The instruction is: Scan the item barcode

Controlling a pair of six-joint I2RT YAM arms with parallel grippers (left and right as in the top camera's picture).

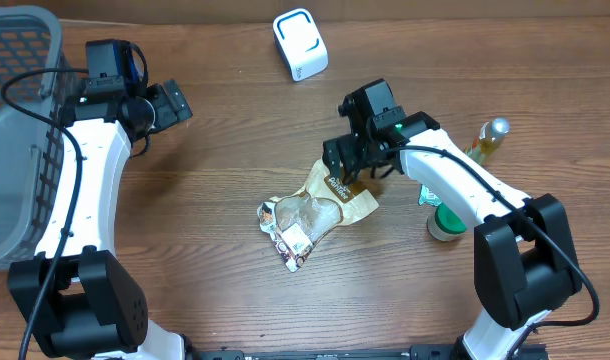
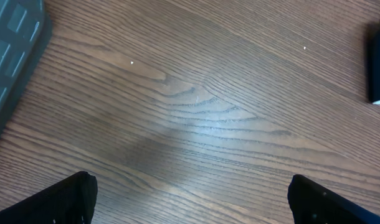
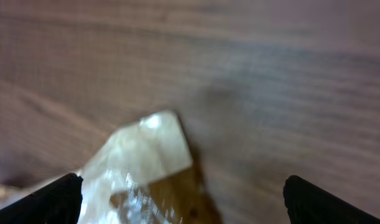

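Note:
The item, a crinkled tan and clear snack packet (image 1: pixel 310 215), lies flat on the wooden table near the middle. A small white label (image 1: pixel 297 238) shows on its lower end; I cannot make out a barcode. My right gripper (image 1: pixel 350 165) hangs over the packet's upper right end with its jaws wide open and nothing between them. In the right wrist view the packet's pale corner (image 3: pixel 143 162) lies below the open right gripper (image 3: pixel 184 202), toward the left finger. My left gripper (image 1: pixel 170 105) is open at the far left over bare wood, and the left wrist view shows the left gripper (image 2: pixel 190 196) empty.
A white box-shaped device with blue trim (image 1: pixel 300 43) stands at the back centre. A grey mesh basket (image 1: pixel 15 120) fills the left edge, and the basket's corner (image 2: pixel 12 43) shows in the left wrist view. A bottle (image 1: pixel 485 140) and a green-lidded container (image 1: pixel 445 222) sit on the right.

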